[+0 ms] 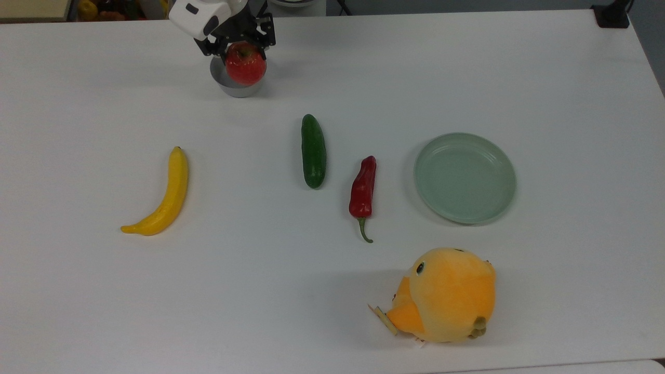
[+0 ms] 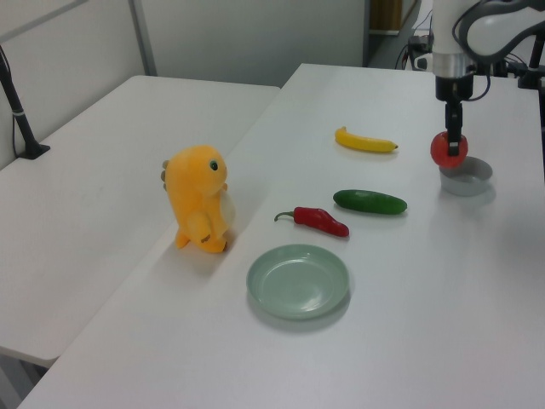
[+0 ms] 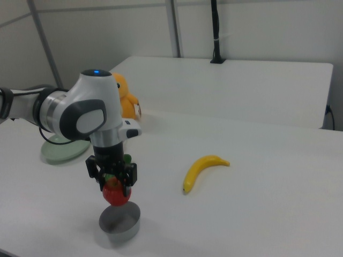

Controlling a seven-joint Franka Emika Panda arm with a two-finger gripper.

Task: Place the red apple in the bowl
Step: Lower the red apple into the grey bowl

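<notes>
No text, label, brand, number or sign can be read

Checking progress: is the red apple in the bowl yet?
Not yet. The gripper holds the red apple just above the bowl.
</notes>
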